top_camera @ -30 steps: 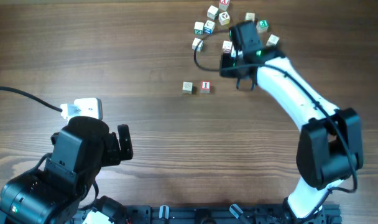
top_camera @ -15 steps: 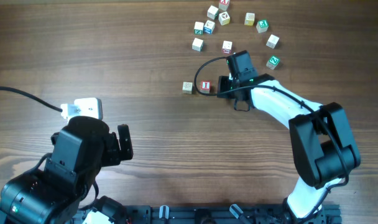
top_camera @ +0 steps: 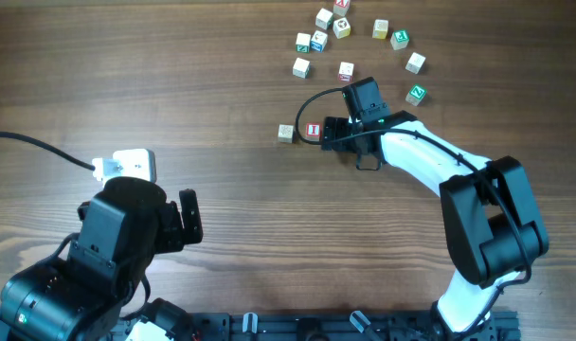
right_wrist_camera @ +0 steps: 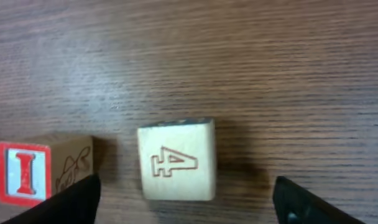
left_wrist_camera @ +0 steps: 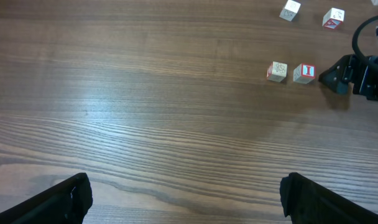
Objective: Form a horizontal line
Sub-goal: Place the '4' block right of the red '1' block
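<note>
The line of blocks (top_camera: 313, 131) lies on the wooden table (top_camera: 174, 76), with the red "I" block (right_wrist_camera: 24, 174) as its middle piece. A pale block (top_camera: 286, 133) sits just left of the "I" block in the overhead view, with a thin gap between them. Its marking is too faint to read. On the other side of the "I" block stands a block with a red outlined "4" (right_wrist_camera: 176, 158), square to the line but also set apart by a narrow strip of table.

The right gripper (right_wrist_camera: 188, 198) is spread wide around the "4" block. Its fingers (right_wrist_camera: 71, 202) stand clear of the block's sides and grip nothing. From above, the gripper hides this block.

The left gripper (left_wrist_camera: 186, 199) is well away from the "I" block, at the near left of the table. Its jaws are wide apart with only bare wood between them.

Loose blocks (top_camera: 346, 71) are scattered beyond the "I" block, toward the far edge. A white box (top_camera: 127, 166) with a cable lies far to the left of it.
</note>
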### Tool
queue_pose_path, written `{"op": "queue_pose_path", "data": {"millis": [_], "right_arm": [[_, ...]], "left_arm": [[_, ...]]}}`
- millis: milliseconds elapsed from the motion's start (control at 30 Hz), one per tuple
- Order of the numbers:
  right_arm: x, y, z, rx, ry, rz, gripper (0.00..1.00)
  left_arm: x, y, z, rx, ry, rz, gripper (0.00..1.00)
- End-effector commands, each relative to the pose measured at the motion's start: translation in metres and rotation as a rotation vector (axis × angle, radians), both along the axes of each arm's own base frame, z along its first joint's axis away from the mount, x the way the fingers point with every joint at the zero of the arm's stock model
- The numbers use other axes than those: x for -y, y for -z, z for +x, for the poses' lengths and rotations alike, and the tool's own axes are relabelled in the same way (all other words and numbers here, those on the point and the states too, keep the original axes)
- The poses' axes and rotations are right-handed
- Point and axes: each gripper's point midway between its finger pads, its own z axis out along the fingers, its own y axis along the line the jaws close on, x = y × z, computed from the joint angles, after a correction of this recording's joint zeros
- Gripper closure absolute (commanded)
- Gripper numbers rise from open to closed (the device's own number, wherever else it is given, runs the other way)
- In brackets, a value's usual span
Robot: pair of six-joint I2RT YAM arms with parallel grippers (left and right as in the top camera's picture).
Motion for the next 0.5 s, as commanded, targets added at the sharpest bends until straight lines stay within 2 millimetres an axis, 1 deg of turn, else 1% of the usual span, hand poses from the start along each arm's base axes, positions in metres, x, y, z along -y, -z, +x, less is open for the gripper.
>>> {"op": "queue_pose_path", "data": {"millis": [0, 33, 100, 167, 200, 233, 267, 300, 333, 367, 400, 433, 467], "right_arm": [[0.001, -0.036, 0.018, 0.104, 0.052, 0.015, 0.13], [0.0, -0.04, 0.019, 0.114, 0.051, 0.021, 0.12], [0.0, -0.053, 0.02, 0.142, 0.053, 0.032, 0.08], [0.002, -0.068, 0.023, 0.176, 0.08, 0.045, 0.08], [0.006, -0.071, 0.025, 0.187, 0.104, 0.04, 0.09], [0.011, -0.073, 0.026, 0.197, 0.126, 0.024, 0.18], [0.019, -0.072, 0.026, 0.202, 0.161, -0.008, 0.29], [0.026, -0.067, 0.026, 0.199, 0.199, -0.036, 0.5], [0.032, -0.061, 0.024, 0.191, 0.224, -0.058, 0.59], [0.037, -0.051, 0.02, 0.175, 0.248, -0.075, 0.72], [0.04, -0.042, 0.017, 0.16, 0.25, -0.088, 0.8], [0.042, -0.036, 0.015, 0.15, 0.252, -0.099, 0.83], [0.045, -0.029, 0.013, 0.141, 0.26, -0.116, 0.85]], "left_arm": [[-0.002, -0.001, 0.001, 0.007, -0.022, -0.006, 0.0], [-0.002, -0.001, 0.001, 0.008, -0.022, -0.006, 0.0], [-0.002, -0.001, 0.001, 0.007, -0.022, -0.006, 0.0], [-0.002, -0.001, 0.001, 0.008, -0.022, -0.006, 0.0], [-0.002, -0.001, 0.001, 0.007, -0.022, -0.006, 0.0], [-0.002, -0.001, 0.001, 0.008, -0.022, -0.006, 0.0], [-0.002, -0.001, 0.001, 0.007, -0.022, -0.006, 0.0], [-0.002, -0.001, 0.001, 0.007, -0.022, -0.006, 0.0], [-0.002, -0.001, 0.001, 0.007, -0.022, -0.006, 0.0], [-0.002, -0.001, 0.001, 0.008, -0.022, -0.006, 0.0], [-0.002, -0.001, 0.001, 0.007, -0.022, -0.006, 0.0], [-0.002, -0.001, 0.001, 0.008, -0.022, -0.006, 0.0], [-0.002, -0.001, 0.001, 0.008, -0.022, -0.006, 0.0]]}}
